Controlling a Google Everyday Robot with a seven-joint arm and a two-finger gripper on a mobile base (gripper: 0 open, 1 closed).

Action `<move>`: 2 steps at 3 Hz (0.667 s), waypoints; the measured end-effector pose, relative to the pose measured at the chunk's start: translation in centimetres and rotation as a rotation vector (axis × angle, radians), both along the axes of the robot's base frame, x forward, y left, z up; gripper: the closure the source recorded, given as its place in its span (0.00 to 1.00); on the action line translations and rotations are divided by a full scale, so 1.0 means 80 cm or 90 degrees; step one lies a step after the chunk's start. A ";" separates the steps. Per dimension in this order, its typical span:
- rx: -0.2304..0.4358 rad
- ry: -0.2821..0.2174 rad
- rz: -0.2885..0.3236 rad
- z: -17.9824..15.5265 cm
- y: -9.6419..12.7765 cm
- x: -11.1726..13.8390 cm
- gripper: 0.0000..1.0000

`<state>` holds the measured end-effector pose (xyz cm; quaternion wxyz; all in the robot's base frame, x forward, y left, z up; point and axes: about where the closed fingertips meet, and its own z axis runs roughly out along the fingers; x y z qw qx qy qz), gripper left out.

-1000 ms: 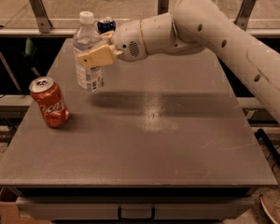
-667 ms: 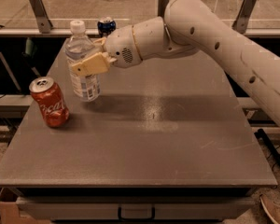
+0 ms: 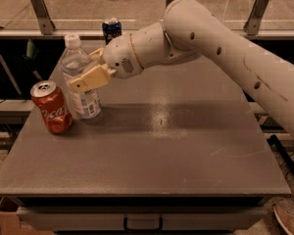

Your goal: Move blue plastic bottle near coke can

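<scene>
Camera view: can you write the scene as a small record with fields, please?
blue plastic bottle: upright, close beside coke can, on its picture-right
coke can: upright, near left edge of table
dark blue can: far edge of table
gripper: at bottle's middle, fingers shut on it
arm: enters from picture-right

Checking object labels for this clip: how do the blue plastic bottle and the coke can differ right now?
The blue plastic bottle is clear with a white cap; the coke can is red with a silver top. The bottle stands taller than the can. The claw grips the bottle at mid-height, while the can stands free. Both are upright, close together on the table.
</scene>
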<state>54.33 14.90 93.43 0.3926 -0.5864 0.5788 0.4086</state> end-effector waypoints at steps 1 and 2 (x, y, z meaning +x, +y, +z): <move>-0.007 -0.001 0.010 -0.006 0.005 -0.006 0.13; -0.011 -0.003 0.013 -0.010 0.005 -0.010 0.00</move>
